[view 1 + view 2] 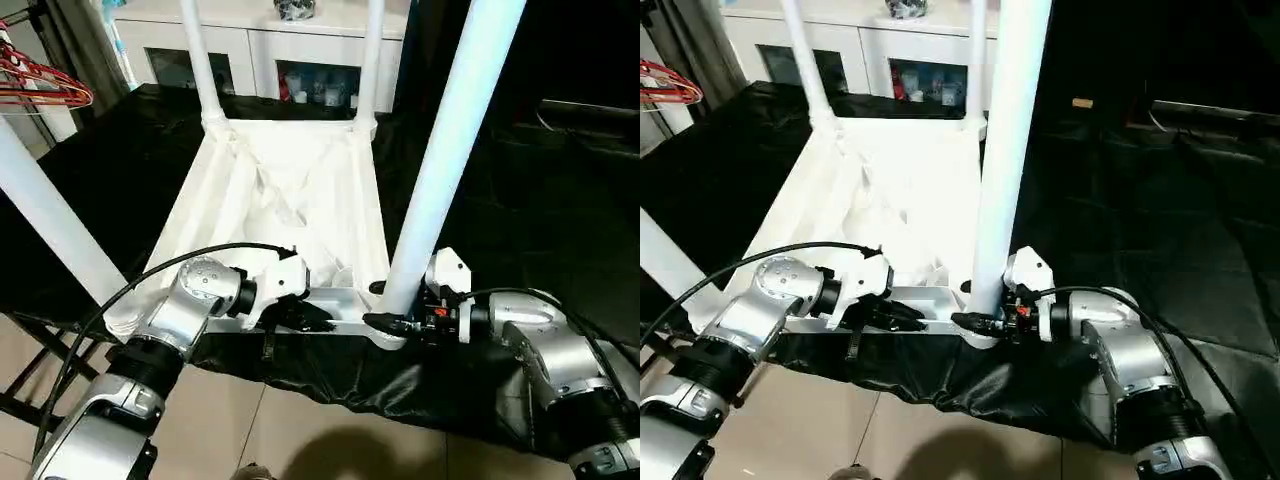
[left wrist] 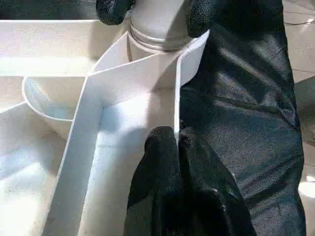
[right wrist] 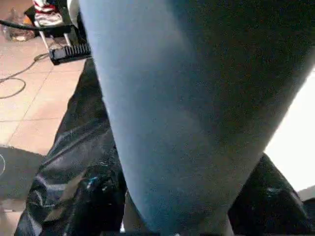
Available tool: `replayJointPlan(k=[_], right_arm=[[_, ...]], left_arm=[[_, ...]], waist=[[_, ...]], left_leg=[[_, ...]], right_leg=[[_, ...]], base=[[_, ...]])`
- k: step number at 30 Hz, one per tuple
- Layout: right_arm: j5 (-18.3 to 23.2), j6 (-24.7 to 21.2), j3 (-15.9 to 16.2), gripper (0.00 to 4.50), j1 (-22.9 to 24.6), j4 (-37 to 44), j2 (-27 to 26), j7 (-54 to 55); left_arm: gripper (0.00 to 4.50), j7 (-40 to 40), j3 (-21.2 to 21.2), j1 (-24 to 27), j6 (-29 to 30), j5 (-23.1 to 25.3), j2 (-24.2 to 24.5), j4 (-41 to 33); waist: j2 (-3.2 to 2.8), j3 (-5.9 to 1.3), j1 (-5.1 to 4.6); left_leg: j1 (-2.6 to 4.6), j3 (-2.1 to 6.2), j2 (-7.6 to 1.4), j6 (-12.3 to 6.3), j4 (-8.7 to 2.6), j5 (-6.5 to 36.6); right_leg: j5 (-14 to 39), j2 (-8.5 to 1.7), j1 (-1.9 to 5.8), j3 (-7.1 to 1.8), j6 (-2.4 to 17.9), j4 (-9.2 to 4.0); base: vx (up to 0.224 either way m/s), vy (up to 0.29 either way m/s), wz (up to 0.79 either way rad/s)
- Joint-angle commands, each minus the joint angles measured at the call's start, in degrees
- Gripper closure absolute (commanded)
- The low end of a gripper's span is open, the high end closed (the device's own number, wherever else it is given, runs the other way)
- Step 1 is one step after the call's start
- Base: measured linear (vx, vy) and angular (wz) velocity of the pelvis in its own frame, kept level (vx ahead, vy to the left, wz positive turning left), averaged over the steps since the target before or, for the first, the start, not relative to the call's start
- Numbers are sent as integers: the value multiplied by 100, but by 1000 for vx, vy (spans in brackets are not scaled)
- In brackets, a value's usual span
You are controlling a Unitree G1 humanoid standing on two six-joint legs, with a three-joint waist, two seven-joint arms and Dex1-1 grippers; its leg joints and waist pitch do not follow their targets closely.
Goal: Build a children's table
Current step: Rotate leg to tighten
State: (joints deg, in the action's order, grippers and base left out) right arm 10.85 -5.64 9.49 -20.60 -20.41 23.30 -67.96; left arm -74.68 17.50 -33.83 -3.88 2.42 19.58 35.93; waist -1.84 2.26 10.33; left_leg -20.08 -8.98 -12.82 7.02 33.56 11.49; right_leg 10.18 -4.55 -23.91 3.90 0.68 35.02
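The children's table lies upside down on black cloth, its white ribbed top (image 1: 225,190) facing up. Four white legs stand in the corner sockets: two far ones (image 1: 200,60) (image 1: 370,60), a near left one (image 1: 50,215) and a near right one (image 1: 450,150). My left gripper (image 1: 300,318) is shut on the thin wall of the top's near rim (image 2: 174,98), pinching it between its fingertips (image 2: 162,147). My right gripper (image 1: 392,305) clasps the base of the near right leg (image 3: 187,123) just above its socket, one black finger (image 2: 114,9) on each side.
Black cloth (image 1: 500,200) covers the work surface and hangs over its near edge onto the tiled floor (image 1: 300,440). A white cabinet (image 1: 270,50) with glass doors stands behind. Red hangers (image 1: 40,85) hang at the far left.
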Motion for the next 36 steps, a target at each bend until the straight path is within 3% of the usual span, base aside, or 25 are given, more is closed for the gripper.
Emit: replayJointPlan(k=[1,5,9,10,12,13,16,17,19,21,24,25,27,29,31,32,33,36], right_arm=[[-106,-80,442,218,135,9,-70,-257],[-83,-71,368,244,195,8,-207,-24],[-217,13,226,252,273,-119,-539,726],[-267,-5,176,252,287,-183,-670,1012],[-301,-30,152,254,295,-224,-752,1193],[-390,-35,102,254,314,-333,-967,1641],[-449,-82,22,254,310,-472,-1221,2118],[-454,-101,-20,254,293,-551,-1339,2321],[-487,-174,-143,255,234,-767,-1666,2901],[-569,-254,-348,255,20,-1136,-2118,3790],[-625,-292,-495,255,-189,-1435,-2398,4399],[-645,-308,-553,255,-278,-1554,-2496,4621],[-686,-360,-656,255,-476,-1797,-2692,5021],[-717,-362,-683,255,-515,-1845,-2741,5084],[-809,-242,-634,255,-575,-1900,-2851,5022],[-807,-213,-631,220,-576,-1899,-2862,4984],[-780,-166,-654,199,-579,-1908,-2869,4953],[-648,-123,-711,166,-524,-1785,-2758,4675]], left_arm=[[450,312,-110,-240,-25,1,18,34],[450,503,-154,-198,71,20,-8,4],[450,992,-201,-215,245,106,-217,26],[450,1179,-221,-214,299,121,-325,14],[450,1291,-226,-209,329,133,-397,1],[450,1535,-194,-196,384,192,-579,-19],[450,1827,-177,-207,457,244,-793,-4],[450,1960,-177,-228,495,265,-879,15],[450,2324,-183,-286,635,320,-1099,46],[450,2878,-218,-370,813,420,-1406,81],[450,3152,-212,-397,864,489,-1590,99],[450,3237,-200,-397,873,519,-1648,95],[450,3408,-154,-386,892,608,-1743,67],[450,3438,-139,-376,900,643,-1763,47],[450,3530,-104,-337,948,688,-1818,-50],[450,3527,-96,-330,952,688,-1823,-66],[450,3499,-87,-319,951,679,-1815,-84],[450,3204,-88,-251,858,602,-1640,-176]], waist=[[55,-351,-20],[25,-349,-21],[40,-320,-54],[-65,-314,-65],[11,-296,-118],[-34,-287,-132],[4,-260,-195],[-8,-248,-211],[5,-201,-279],[28,-225,-298],[10,-272,-357],[30,-283,-384],[63,-277,-426],[36,-287,-444],[81,-300,-452],[67,-304,-444],[96,-313,-441],[73,-311,-426]], left_leg=[[-45,-78,-9,-324,-371,806],[-43,-76,-6,-298,-373,848],[-35,-76,-1,-201,-409,1056],[-28,-61,7,-135,-423,1175],[-11,-60,22,-98,-447,1347],[-1,-59,24,-83,-455,1418],[11,-42,51,-73,-475,1634],[19,-38,47,-76,-481,1674],[67,-17,87,-42,-481,1975],[67,10,106,-61,-485,1959],[24,32,91,-90,-541,1632],[1,34,92,-113,-554,1505],[-1,19,88,-125,-553,1497],[-5,25,83,-134,-557,1495],[-10,12,73,-168,-547,1419],[-8,10,70,-179,-545,1384],[-16,-3,72,-214,-530,1259],[-16,-7,66,-279,-528,1125]], right_leg=[[934,-296,364,-215,1111,-366],[920,-293,361,-214,1132,-369],[1335,-307,358,-219,1029,-427],[1605,-312,348,-216,945,-447],[2004,-299,351,-203,800,-509],[2205,-301,328,-209,729,-544],[2805,-307,317,-181,525,-620],[2903,-310,301,-184,495,-631],[3610,-322,260,-134,302,-724],[3760,-325,271,-126,164,-755],[3109,-311,322,-148,298,-707],[2796,-307,335,-162,396,-675],[2609,-297,330,-172,484,-665],[2451,-306,343,-183,551,-640],[2045,-295,358,-197,651,-603],[1954,-302,363,-202,689,-587],[1735,-299,375,-209,748,-570],[1465,-307,389,-210,871,-537]], base=[[0,0,0],[0,0,0],[0,0,0],[0,0,0],[0,0,0],[0,0,0],[0,0,0],[0,0,0],[0,0,0],[0,0,0],[0,0,0],[0,0,0],[0,0,0],[0,0,0],[0,0,0],[0,0,0],[0,0,0],[0,0,0]])
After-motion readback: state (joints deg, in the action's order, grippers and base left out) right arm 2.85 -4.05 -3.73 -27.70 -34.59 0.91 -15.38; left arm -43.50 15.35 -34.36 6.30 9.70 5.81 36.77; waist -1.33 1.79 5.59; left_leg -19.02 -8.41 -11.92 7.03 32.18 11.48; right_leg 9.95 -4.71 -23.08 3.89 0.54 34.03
